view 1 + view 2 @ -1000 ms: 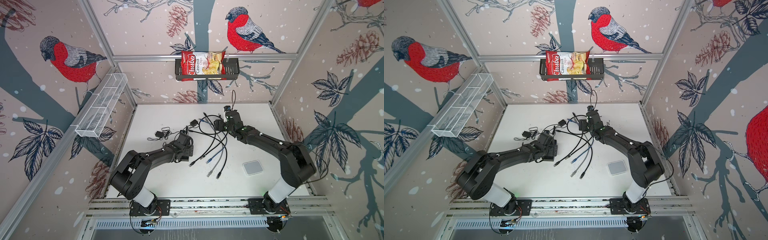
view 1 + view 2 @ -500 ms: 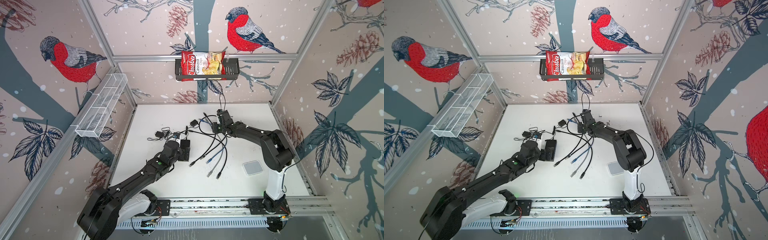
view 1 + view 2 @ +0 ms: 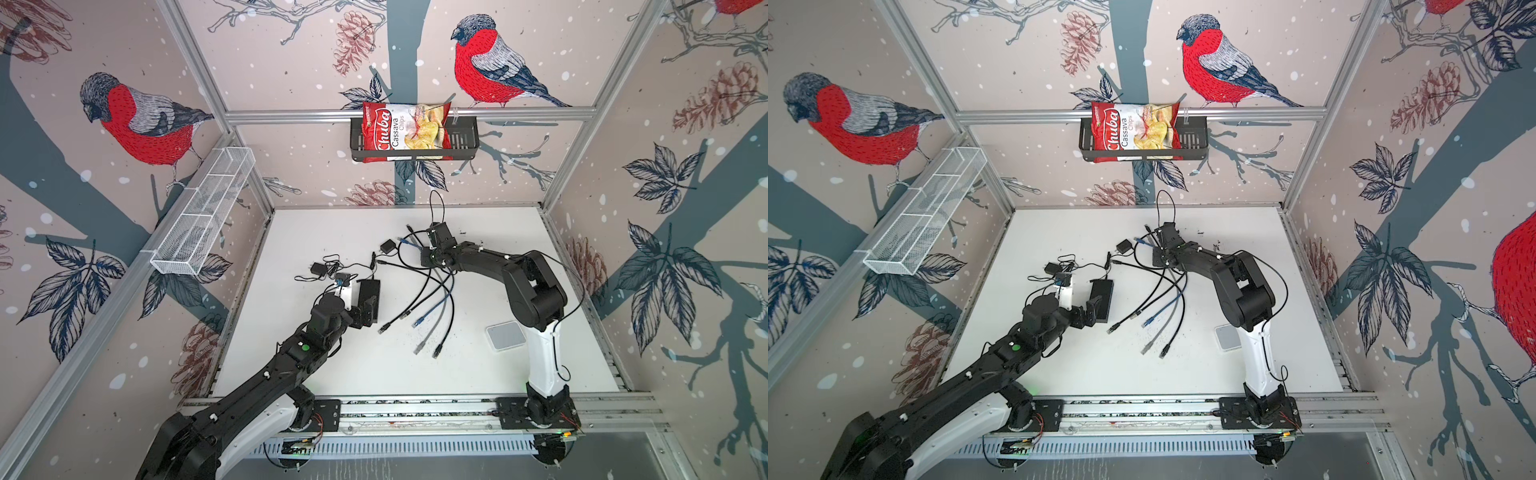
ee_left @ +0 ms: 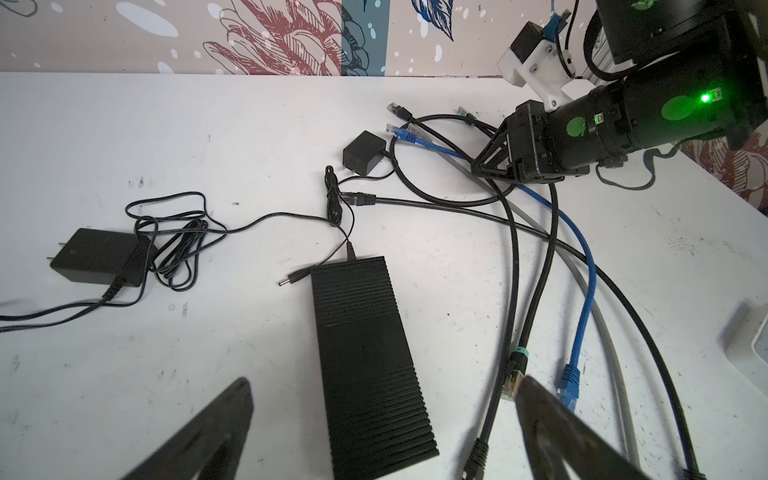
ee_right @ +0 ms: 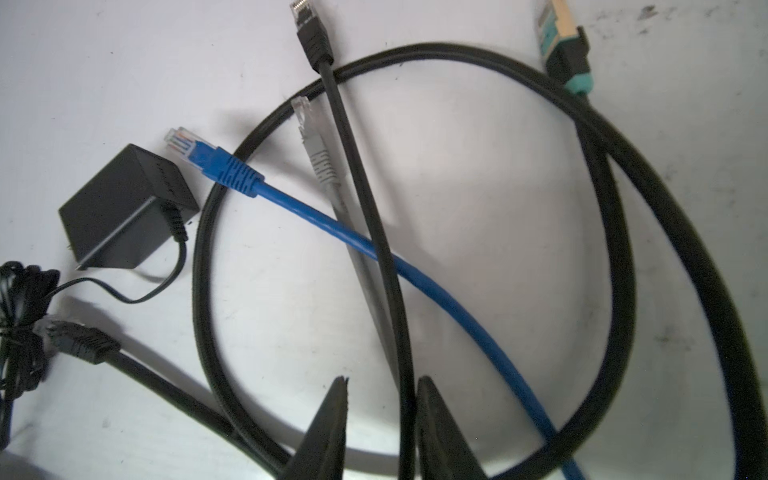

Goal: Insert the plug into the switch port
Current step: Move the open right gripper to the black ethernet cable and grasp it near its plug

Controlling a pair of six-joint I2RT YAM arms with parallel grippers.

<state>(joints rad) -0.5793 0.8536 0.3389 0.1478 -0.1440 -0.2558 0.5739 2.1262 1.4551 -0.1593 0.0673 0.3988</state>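
Now at the cables — right arm stretched far, wrist low
My right gripper [image 5: 382, 380] straddles the black cable [image 5: 359, 174], jaws narrow, table showing on one side; its plug [image 5: 311, 33] lies ahead. Left gripper [image 4: 384, 379] gapes wide over the switch [image 4: 357, 324]

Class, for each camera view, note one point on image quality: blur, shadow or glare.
Left wrist view: the left gripper looks soft-edged, and a green light flares. Right wrist view: the thick black cable blurs near the edge. Both top views: even light on the table, no glare.
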